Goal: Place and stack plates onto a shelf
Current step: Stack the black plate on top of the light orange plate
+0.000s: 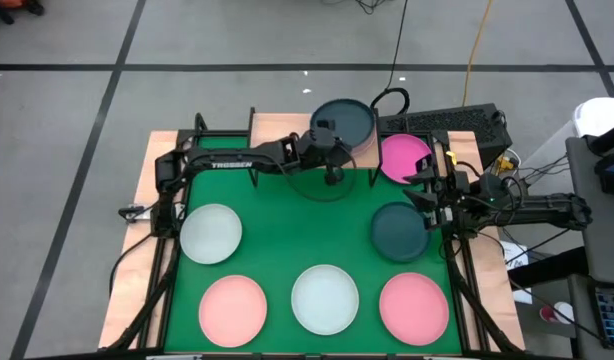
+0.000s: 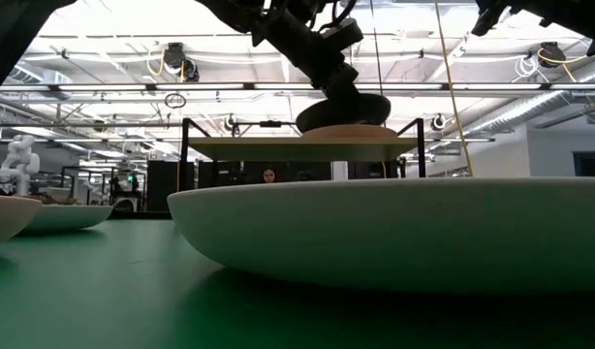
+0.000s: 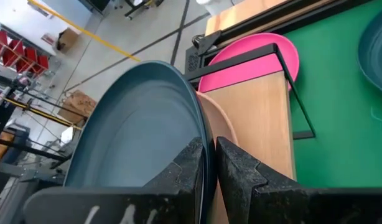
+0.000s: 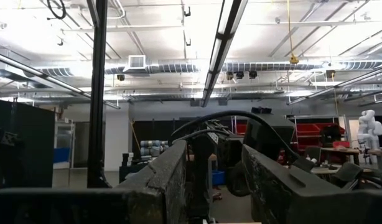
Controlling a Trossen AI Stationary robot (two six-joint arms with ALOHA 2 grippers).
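High view: green table [image 1: 277,250], grey floor [image 1: 67,120].

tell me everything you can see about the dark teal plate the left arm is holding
The dark teal plate is round and shallow with a smooth, matte-looking inside and a thin raised rim. The left gripper is shut on its rim, fingers pinching the edge. It sits over a pale pink plate on the light-wood shelf, at the shelf's right end, beside a magenta plate. Whether it already rests on the pink plate is unclear.
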